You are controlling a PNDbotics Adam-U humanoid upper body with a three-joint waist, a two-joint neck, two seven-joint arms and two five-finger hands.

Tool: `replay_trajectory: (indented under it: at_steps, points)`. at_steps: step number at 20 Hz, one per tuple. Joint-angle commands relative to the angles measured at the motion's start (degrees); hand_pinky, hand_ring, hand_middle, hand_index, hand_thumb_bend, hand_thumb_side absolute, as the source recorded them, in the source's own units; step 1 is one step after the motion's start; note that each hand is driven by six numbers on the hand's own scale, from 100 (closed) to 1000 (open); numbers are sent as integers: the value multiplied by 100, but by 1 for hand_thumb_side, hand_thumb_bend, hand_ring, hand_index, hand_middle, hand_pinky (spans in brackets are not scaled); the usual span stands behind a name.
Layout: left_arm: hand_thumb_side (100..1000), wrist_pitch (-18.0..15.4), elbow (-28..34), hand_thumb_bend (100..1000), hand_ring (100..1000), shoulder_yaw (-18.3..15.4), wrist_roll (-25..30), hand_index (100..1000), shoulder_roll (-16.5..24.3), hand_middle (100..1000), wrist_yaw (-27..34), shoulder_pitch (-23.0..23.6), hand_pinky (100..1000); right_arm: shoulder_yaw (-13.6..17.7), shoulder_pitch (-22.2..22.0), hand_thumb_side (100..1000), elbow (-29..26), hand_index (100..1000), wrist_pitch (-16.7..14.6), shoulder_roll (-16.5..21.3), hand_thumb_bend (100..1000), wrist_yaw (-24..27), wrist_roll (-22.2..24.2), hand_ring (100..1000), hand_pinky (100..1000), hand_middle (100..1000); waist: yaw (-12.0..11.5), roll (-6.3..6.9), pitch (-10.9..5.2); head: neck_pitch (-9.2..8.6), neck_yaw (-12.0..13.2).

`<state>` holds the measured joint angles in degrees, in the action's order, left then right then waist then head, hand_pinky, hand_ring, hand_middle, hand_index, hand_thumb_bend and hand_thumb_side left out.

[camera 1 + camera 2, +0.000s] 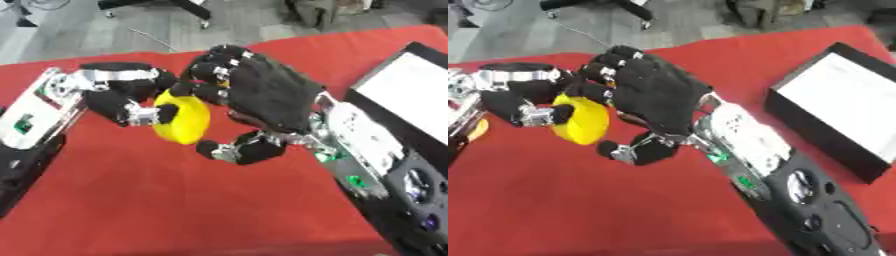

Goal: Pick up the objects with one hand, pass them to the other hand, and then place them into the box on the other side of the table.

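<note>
Beyond the far edge of the red cloth-covered table (175,200), a grey smooth floor (79,35). Upper centre, the black base of a wheeled office chair (179,6), two casters showing. Thin pale cable (150,39) trailing across the floor. At top right, dark blurred furniture (772,12), unclear.

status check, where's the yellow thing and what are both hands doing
Left robot hand curled on yellow disc, above red table. Right robot hand closing round the disc too, mid-handover. Box at right; nothing in the way.
</note>
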<state>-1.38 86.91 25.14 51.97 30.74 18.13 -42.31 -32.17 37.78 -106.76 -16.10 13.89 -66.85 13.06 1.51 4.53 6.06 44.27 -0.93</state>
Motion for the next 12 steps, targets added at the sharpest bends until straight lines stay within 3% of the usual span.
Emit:
replay_trajectory:
  at_steps: [1, 4, 8, 12]
  points:
    - [509, 43, 95, 100, 568, -30, 0, 608, 36, 512, 20, -98, 706, 9, 81, 344, 64, 823, 19, -52, 380, -83, -97, 786, 796, 711, -15, -4, -79, -15, -15]
    - [514, 72, 101, 100, 568, -34, 0, 609, 5, 512, 21, -110, 706, -16, 83, 330, 128, 749, 27, -78, 303, -82, -161, 764, 787, 660, -25, -11, -82, -15, -15]
    - [551, 81, 97, 100, 569, -59, 0, 631, -9, 526, -7, -112, 705, -2, 80, 392, 145, 544, 127, -93, 100, 26, -400, 727, 760, 584, -34, -21, -84, -15, -8]
    - [634, 68, 68, 125, 575, -111, 0, 652, 1, 539, -36, -94, 705, 12, 63, 424, 164, 339, 293, -80, 100, 146, -704, 699, 740, 535, -34, -33, -82, -15, 2]
